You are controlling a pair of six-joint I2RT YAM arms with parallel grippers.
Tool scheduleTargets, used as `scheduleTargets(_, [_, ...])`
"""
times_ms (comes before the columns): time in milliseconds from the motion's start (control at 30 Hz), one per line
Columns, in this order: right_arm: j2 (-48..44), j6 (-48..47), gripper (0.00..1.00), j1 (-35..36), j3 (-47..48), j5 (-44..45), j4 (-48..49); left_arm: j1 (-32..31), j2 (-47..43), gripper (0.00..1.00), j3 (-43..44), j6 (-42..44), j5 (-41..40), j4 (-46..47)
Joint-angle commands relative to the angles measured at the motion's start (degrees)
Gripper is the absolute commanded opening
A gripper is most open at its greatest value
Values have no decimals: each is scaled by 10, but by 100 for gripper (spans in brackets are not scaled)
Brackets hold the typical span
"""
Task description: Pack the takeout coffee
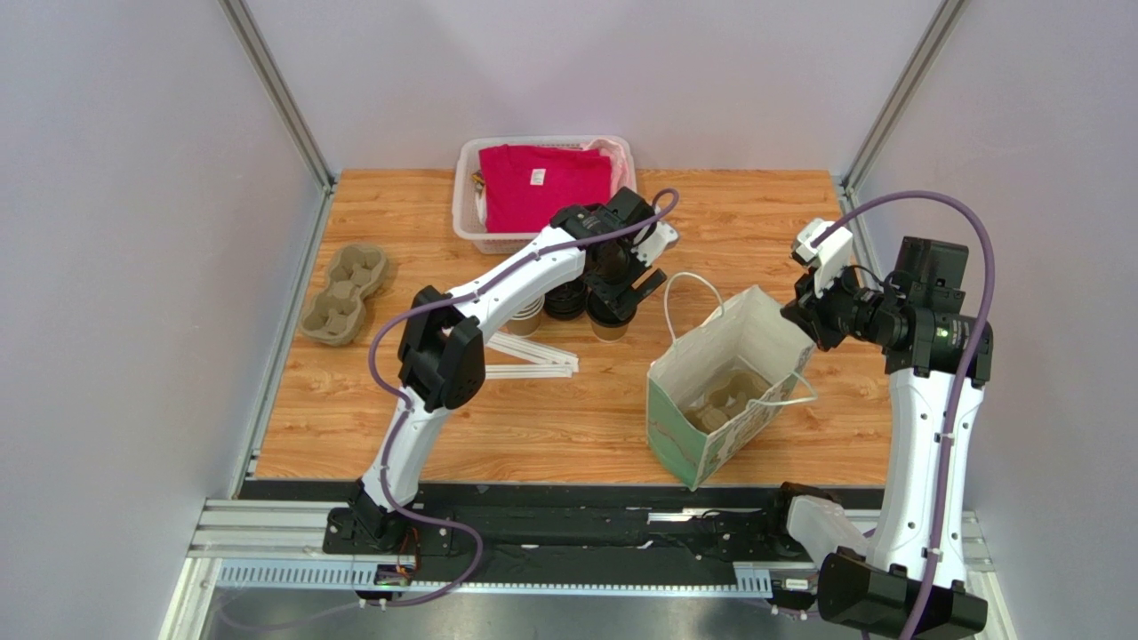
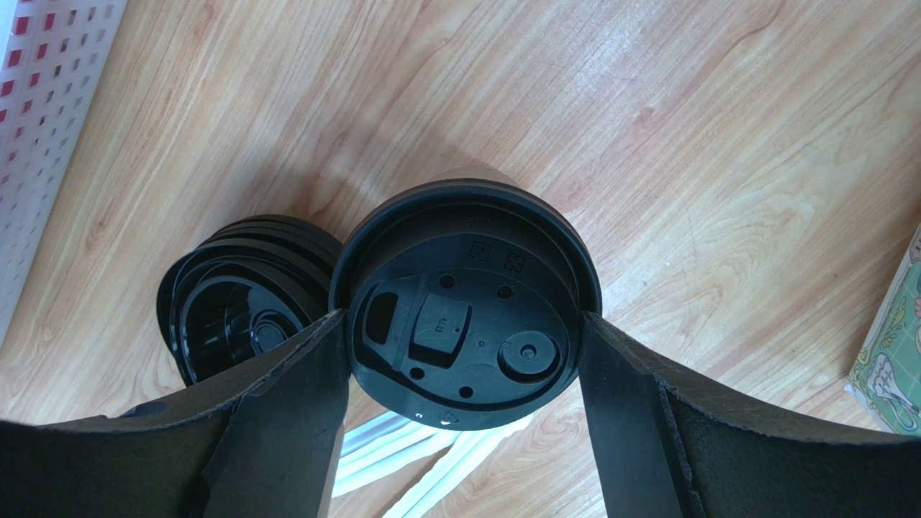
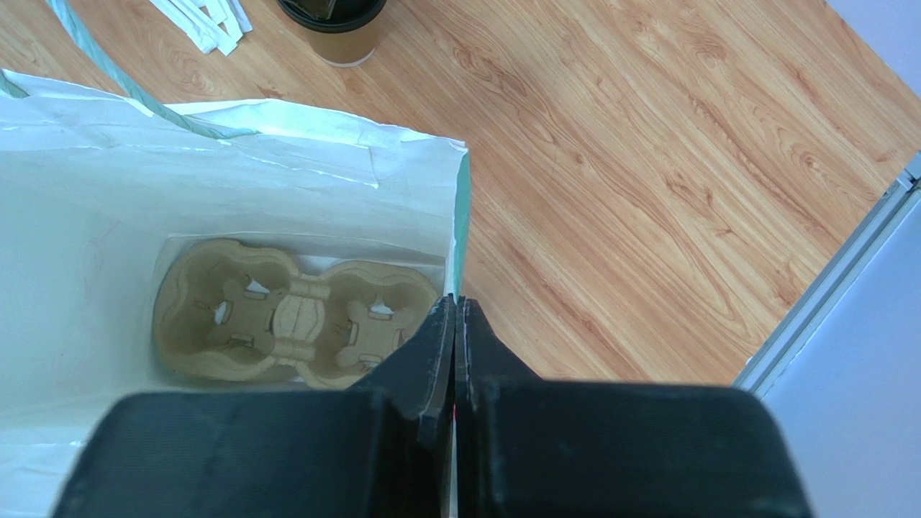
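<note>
The takeout coffee [image 2: 465, 308] shows from above as a round black lid. My left gripper [image 2: 465, 324] stands round it, one finger against each side of the lid, shut on it. In the top view the left gripper [image 1: 617, 296] is over the tan cup [image 1: 611, 324] at the table's middle back. The cup also shows in the right wrist view [image 3: 344, 43]. My right gripper [image 3: 454, 308] is shut on the rim of the open paper bag [image 3: 270, 173]. In the top view this gripper [image 1: 799, 316] holds the bag [image 1: 695, 427] at its right top edge.
A pulp cup carrier [image 3: 292, 313] lies in the bag's bottom. A pile of spare black lids [image 2: 232, 308] sits just left of the coffee. A stack of paper cups [image 1: 528, 316], white sticks [image 1: 534, 358], a second pulp carrier [image 1: 345, 291] and a bin with red cloth [image 1: 541, 187] stand around.
</note>
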Motion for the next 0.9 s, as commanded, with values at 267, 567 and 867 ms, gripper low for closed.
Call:
scheduleTargets(267, [-4,2,0,-3,7,-24,17,-1,-9,43,21,3,38,-24])
scheduleTargets(567, [-10,-3,0,-3,12,-70,15,-1,-104,32,61,48,11,-79])
scheduleTargets(867, [8,31,0,28,57,-132,26,32,-281,19,53,80,95,-110])
